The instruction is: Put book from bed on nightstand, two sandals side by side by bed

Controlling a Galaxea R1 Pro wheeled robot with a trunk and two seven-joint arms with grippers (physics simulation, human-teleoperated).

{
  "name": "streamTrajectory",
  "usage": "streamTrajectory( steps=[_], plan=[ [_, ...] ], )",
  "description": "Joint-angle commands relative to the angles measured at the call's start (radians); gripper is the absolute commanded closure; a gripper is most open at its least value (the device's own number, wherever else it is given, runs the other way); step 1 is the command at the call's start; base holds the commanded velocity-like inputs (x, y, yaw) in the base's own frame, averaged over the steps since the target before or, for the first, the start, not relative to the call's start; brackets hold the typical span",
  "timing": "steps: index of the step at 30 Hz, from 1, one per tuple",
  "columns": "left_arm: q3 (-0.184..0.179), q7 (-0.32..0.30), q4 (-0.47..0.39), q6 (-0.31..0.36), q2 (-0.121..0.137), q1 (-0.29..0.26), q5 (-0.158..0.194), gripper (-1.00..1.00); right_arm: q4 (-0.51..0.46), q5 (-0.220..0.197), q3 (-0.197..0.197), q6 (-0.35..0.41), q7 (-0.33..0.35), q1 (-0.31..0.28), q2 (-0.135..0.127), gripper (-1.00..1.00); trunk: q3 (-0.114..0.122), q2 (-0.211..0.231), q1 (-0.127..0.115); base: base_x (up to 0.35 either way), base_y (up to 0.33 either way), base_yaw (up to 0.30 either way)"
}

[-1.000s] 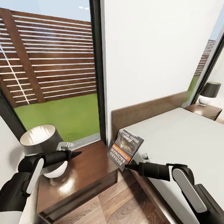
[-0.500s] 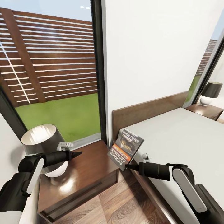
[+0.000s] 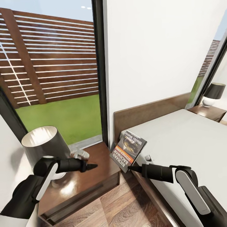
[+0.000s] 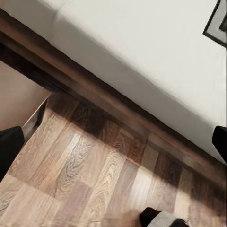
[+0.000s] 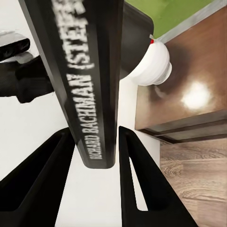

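The right gripper (image 3: 130,168) had its fingers pinched on the book (image 3: 128,150), held upright over the gap between bed (image 3: 189,138) and nightstand (image 3: 91,176), not yet set down; the left gripper's (image 3: 92,165) opening I couldn't tell.

A: Nightstand (image 3: 91,176): dark wood, polished, glare on its top. Floor (image 3: 126,205): grained wood planks, satin.

B: Noted. Mattress (image 3: 186,138): matt pale cloth. Book (image 3: 128,150): glossy paper cover. Lamp (image 3: 44,142) base: smooth, shiny white.

book (image 3: 129,150) cover "RICHARD BACHMAN", spine (image 5: 85,85) "RICHARD BACHMAN (STEPHE"
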Motion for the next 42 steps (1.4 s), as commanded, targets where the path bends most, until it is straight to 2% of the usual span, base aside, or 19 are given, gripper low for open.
streamTrajectory(
  steps=[1,2,5,10,11,13,14,15,16,17,18,21,22,28,31,34,42],
  plan=[
    [-0.031,-0.009,-0.005,0.018,0.002,0.000,0.006,-1.00,0.000,0.008,0.000,0.002,0.010,-0.001,-0.001,1.00,-0.001,-0.001,0.000,0.000,0.000,0.000],
    [-0.087,-0.028,-0.011,0.033,0.004,0.001,0.006,-1.00,0.000,0.008,0.000,0.002,0.010,-0.001,0.000,1.00,-0.001,-0.001,0.000,0.000,0.000,0.000],
    [-0.170,-0.041,-0.015,0.046,0.004,0.003,0.002,-1.00,0.000,0.008,0.001,0.002,0.010,-0.001,0.000,1.00,-0.001,-0.001,0.000,0.000,0.000,0.000],
    [-0.336,-0.049,-0.013,0.050,0.006,0.012,-0.004,-1.00,0.000,0.008,0.001,0.002,0.009,-0.001,0.001,1.00,-0.001,-0.001,0.000,0.000,0.000,0.000],
    [-0.336,-0.049,-0.013,0.050,0.006,0.012,-0.004,-1.00,0.000,0.008,0.001,0.002,0.009,-0.001,0.001,1.00,-0.001,-0.001,0.000,0.000,0.000,0.000],
    [-0.392,-0.050,-0.008,0.050,0.007,0.014,-0.006,-1.00,0.001,0.008,0.002,0.002,0.007,-0.002,0.002,1.00,-0.001,-0.001,0.000,0.000,0.000,0.000],
    [-0.438,-0.051,0.000,0.049,0.008,0.017,-0.007,-1.00,0.004,0.008,0.003,0.002,0.006,-0.002,0.003,1.00,-0.001,-0.001,0.000,0.000,0.000,0.000],
    [-0.438,-0.051,0.000,0.049,0.008,0.017,-0.007,-1.00,0.004,0.008,0.003,0.002,0.006,-0.002,0.003,1.00,-0.001,-0.001,0.000,0.000,0.000,0.000],
    [-0.483,-0.052,0.005,0.049,0.009,0.026,-0.008,-1.00,0.008,0.008,0.004,0.002,0.004,-0.002,0.004,1.00,-0.001,-0.001,0.000,0.000,0.000,0.000],
    [-0.506,-0.052,0.007,0.049,0.009,0.033,-0.008,-1.00,0.011,0.008,0.005,0.002,0.003,-0.002,0.004,1.00,-0.001,-0.001,0.000,0.000,0.000,0.000],
    [-0.506,-0.052,0.007,0.049,0.009,0.033,-0.008,-1.00,0.011,0.008,0.005,0.002,0.003,-0.002,0.004,1.00,-0.001,-0.001,0.000,0.000,0.000,0.000],
    [-0.564,-0.049,0.014,0.048,0.010,0.053,-0.015,-1.00,0.019,0.008,0.006,0.002,0.002,-0.003,0.005,1.00,-0.001,-0.001,0.000,0.000,0.000,0.000],
    [-0.589,-0.040,0.022,0.048,0.010,0.062,-0.037,-1.00,0.022,0.008,0.007,0.002,0.001,-0.002,0.006,1.00,-0.001,-0.001,0.000,0.000,0.000,0.000],
    [-0.624,0.014,0.076,0.048,0.003,0.082,-0.153,-1.00,0.026,0.009,0.007,0.002,0.000,-0.003,0.006,1.00,-0.001,-0.001,0.000,0.000,0.000,0.000],
    [-0.629,0.040,0.107,0.048,0.000,0.094,-0.190,-1.00,0.027,0.009,0.008,0.002,0.000,-0.004,0.007,1.00,-0.001,-0.001,0.000,0.000,0.000,0.000],
    [-0.627,0.065,0.149,0.048,-0.002,0.101,-0.206,-1.00,0.027,0.010,0.008,0.002,0.000,-0.003,0.007,1.00,-0.001,-0.001,0.000,0.000,0.000,0.000],
    [-0.624,0.087,0.208,0.047,-0.003,0.105,-0.214,-1.00,0.028,0.010,0.012,0.001,0.000,-0.003,0.007,1.00,-0.001,-0.001,0.000,0.000,0.000,0.000]
  ],
)
